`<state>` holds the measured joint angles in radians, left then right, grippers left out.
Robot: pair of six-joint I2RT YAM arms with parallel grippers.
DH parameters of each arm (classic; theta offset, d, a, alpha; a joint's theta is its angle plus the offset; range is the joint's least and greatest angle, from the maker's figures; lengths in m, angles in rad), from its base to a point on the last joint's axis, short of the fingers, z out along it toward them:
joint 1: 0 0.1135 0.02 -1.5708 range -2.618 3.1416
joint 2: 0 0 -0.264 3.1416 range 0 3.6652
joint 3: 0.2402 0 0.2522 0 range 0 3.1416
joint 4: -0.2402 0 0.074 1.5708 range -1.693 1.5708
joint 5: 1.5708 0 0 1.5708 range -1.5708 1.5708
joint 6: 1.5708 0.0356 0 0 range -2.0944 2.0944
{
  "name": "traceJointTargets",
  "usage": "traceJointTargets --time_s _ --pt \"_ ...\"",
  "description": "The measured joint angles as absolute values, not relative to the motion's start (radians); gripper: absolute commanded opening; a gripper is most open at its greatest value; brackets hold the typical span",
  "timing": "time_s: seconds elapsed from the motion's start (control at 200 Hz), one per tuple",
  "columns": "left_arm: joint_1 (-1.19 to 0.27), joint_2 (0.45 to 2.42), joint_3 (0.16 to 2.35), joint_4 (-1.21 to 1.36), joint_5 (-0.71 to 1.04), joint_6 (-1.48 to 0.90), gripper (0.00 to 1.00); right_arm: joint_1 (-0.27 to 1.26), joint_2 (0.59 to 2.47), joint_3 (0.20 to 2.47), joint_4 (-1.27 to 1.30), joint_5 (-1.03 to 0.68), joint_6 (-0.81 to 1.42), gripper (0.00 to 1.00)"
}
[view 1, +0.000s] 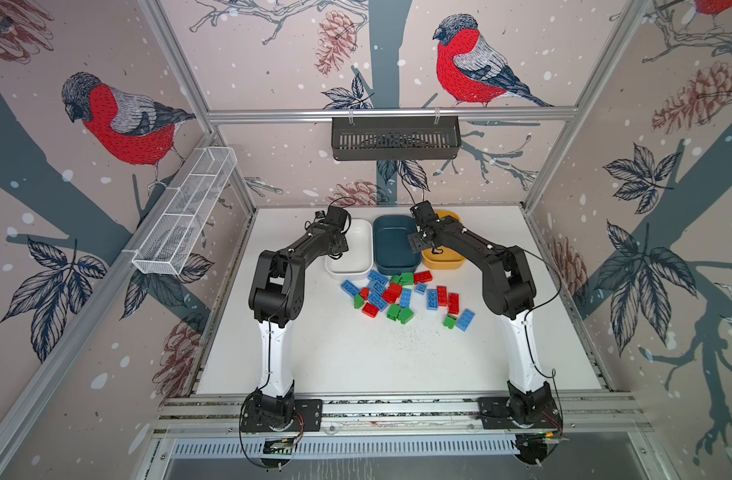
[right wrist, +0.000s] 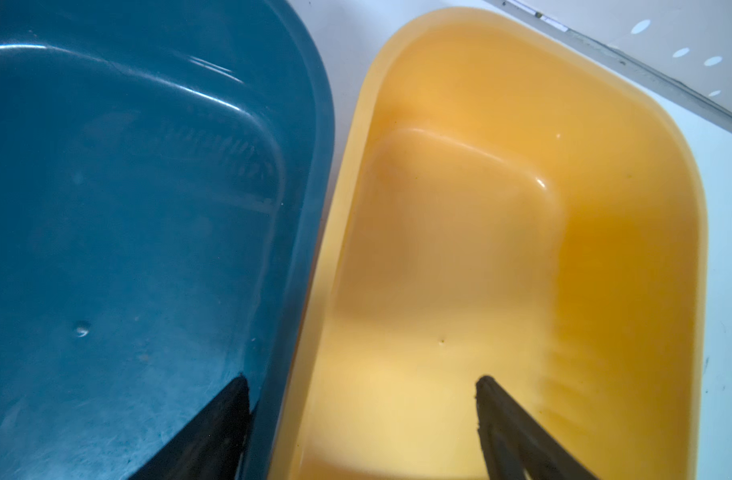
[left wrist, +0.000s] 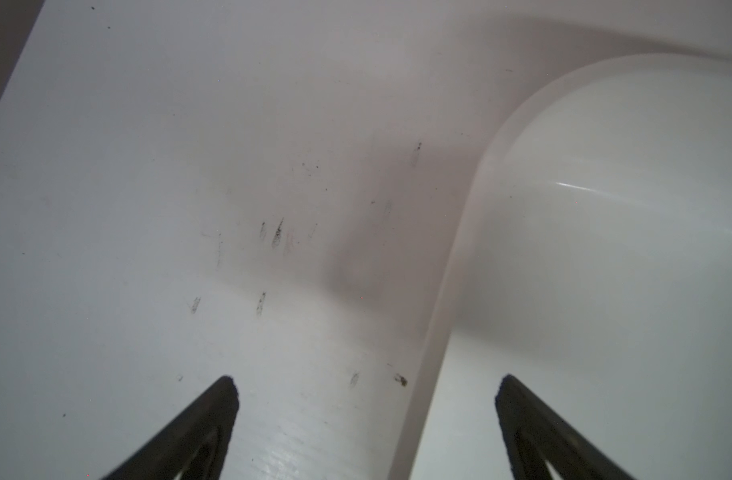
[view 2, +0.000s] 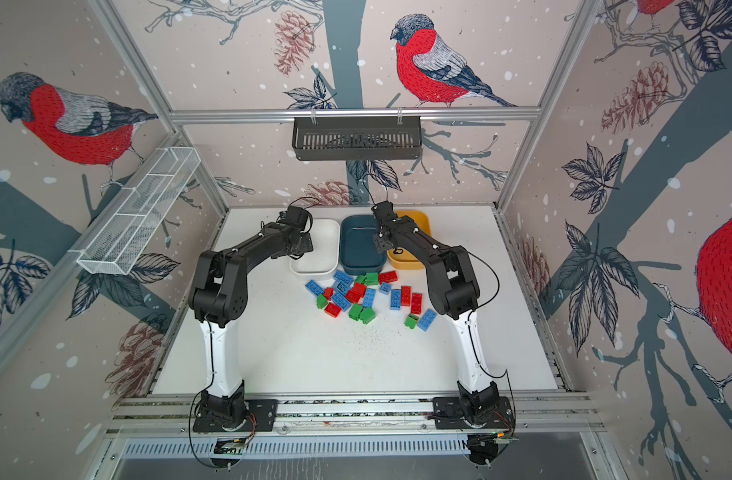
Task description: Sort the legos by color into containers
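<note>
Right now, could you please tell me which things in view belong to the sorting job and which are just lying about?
For the job: red, blue and green studded plastic bricks; white rounded plastic tub; dark teal plastic tub; yellow plastic tub.
Just lying about: black slotted basket on the back rail; long white wire-mesh tray.
</note>
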<state>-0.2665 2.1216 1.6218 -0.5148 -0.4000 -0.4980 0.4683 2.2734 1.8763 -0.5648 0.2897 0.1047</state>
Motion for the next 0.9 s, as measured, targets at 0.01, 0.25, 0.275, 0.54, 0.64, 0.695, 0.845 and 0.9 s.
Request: traceJointTargets --time_s 0.01,0.25,0.275,0.54,0.64,0.695,0.845,0.9 --pt "-0.266 2.123 1.625 -0.517 -0.402 -0.498 0.97 0.468 2.273 1.877 -0.566 0.29 0.105 0.85" --pt "-0.265 2.186 1.711 -0.551 -0.426 -0.523 0.97 0.468 2.271 1.879 -0.585 0.31 0.109 0.86" --pt "-0.265 2.191 1.719 -0.557 -0.424 -0.524 0.97 0.468 2.27 1.879 -0.587 0.31 0.109 0.85" --pt "-0.265 2.2 1.742 -0.564 -0.333 -0.54 0.97 0.458 2.247 1.864 -0.597 0.175 0.106 0.84" --pt "-0.27 2.2 1.742 -0.564 -0.298 -0.546 0.97 0.454 2.246 1.862 -0.6 0.121 0.108 0.85" --pt "-0.272 2.2 1.743 -0.564 -0.284 -0.55 0.97 0.451 2.243 1.858 -0.601 0.094 0.109 0.85" --pt "-0.273 2.209 1.764 -0.563 -0.261 -0.552 0.97 0.443 2.22 1.829 -0.607 0.033 0.128 0.86" --pt "-0.272 2.212 1.768 -0.563 -0.257 -0.552 0.97 0.439 2.207 1.812 -0.614 0.015 0.128 0.86"
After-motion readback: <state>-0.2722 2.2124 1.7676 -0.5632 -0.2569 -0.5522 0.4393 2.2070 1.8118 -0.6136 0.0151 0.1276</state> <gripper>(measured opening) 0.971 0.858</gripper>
